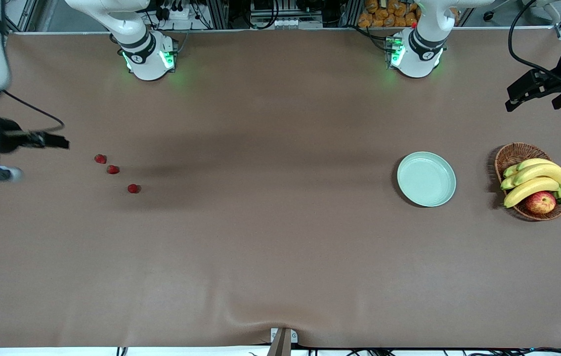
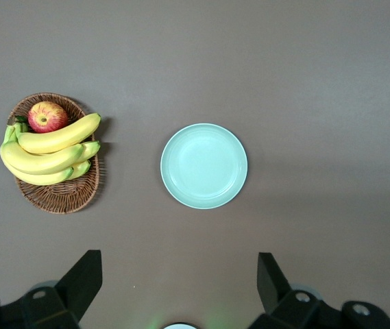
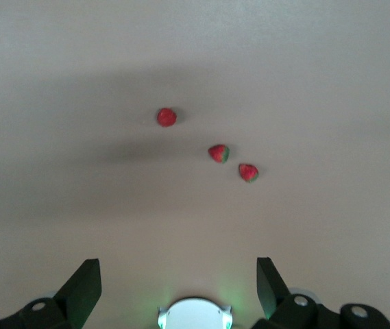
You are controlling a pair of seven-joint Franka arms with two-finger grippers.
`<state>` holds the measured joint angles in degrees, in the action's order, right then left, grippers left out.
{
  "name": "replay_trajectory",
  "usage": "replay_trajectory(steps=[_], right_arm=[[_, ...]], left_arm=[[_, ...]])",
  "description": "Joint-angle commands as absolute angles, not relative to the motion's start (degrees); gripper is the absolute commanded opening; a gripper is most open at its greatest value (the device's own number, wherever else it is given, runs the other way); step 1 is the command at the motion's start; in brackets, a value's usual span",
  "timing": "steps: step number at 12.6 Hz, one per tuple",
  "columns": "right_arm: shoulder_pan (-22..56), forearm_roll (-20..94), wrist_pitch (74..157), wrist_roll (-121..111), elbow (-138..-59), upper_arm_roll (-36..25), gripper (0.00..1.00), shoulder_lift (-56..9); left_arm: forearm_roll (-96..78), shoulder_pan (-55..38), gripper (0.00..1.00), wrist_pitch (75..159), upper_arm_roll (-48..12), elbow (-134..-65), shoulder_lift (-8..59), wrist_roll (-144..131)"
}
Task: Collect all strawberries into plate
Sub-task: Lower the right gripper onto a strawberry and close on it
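Both arms run off the front view's edges, so only part of each shows. Three strawberries (image 1: 100,158) (image 1: 112,169) (image 1: 133,188) lie in a slanting row on the desk (image 1: 270,247), well apart from the plate (image 1: 426,179), toward the right arm's end; which way their green tops point is hard to make out. One plate sits empty beside one basket (image 1: 510,154) holding four bananas (image 1: 537,180) and one apple (image 1: 540,202). The right hand (image 3: 179,284) hangs spread over the desk near the strawberries. The left hand (image 2: 179,281) hangs spread above the desk near the plate.

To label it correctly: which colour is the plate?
Pale mint green, plain, no pattern. The plate shows best in the left wrist view.
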<state>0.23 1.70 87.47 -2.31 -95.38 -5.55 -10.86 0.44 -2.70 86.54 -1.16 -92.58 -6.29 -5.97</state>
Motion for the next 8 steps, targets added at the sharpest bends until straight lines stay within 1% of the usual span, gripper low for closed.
replay_trajectory(steps=[1,4,8], right_arm=[[1.7,2.3,96.0,-2.3,-98.9,-5.6,1.00,-14.9],[3.6,2.3,105.6,-2.1,-100.1,-5.6,1.00,-20.5],[4.5,2.3,112.0,-2.2,-100.6,-5.6,1.00,-28.2]], left_arm=[[0.4,-2.8,1.00,87.8,-1.2,-93.3,-6.5,-6.3],[0.4,-2.8,1.00,87.9,-1.2,-93.3,-6.4,-6.3],[0.4,-2.8,1.00,88.8,-1.2,-93.3,-5.8,-6.3]])
